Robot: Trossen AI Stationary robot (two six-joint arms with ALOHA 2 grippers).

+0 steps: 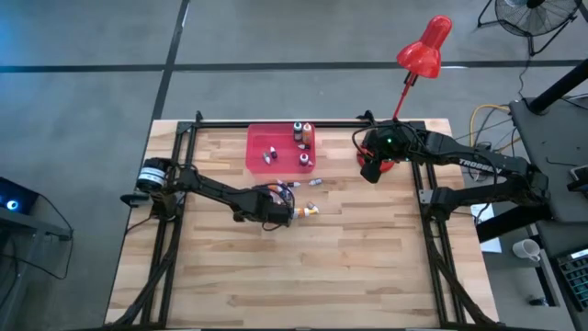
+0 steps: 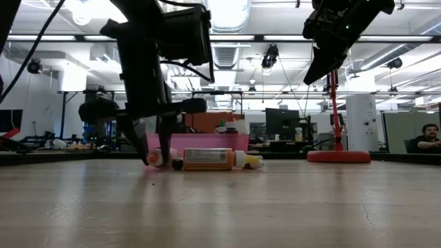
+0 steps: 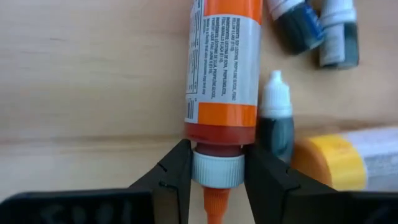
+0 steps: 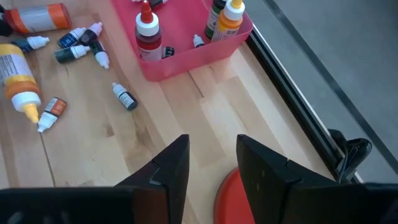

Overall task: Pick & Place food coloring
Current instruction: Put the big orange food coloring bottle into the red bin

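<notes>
Left gripper (image 3: 217, 177) is down at table level near the middle of the wooden table (image 1: 303, 267), its two fingers (image 3: 171, 177) clamped on either side of the pale cap of the large orange bottle (image 3: 222, 68), which lies flat on the wood. Grip is at the cap, just under the bottle's dark red neck; orange nozzle pokes out between the fingers.

A small dark green dropper bottle (image 3: 275, 121) with white cap lies just beside the orange one, touching or nearly touching it, hard to tell. A yellow bottle (image 3: 348, 158) lies next to that. Two more dark teal droppers (image 3: 317, 28) rest a bit further off on the table.

Right gripper (image 4: 211, 165) hangs above the table's far right corner, over the red lamp base (image 4: 227, 199), fingers parted with nothing between them.

Pink-red tray (image 4: 186, 59) sits at the far edge of the table, holding a red bottle (image 4: 149, 34), an orange-and-dark upright pair (image 4: 225, 15) and a couple of tiny droppers. More small droppers (image 4: 81, 43) are scattered loose on the wood between tray and left gripper, including one with an orange label (image 4: 51, 112) and a lone dark one (image 4: 124, 96)
</notes>
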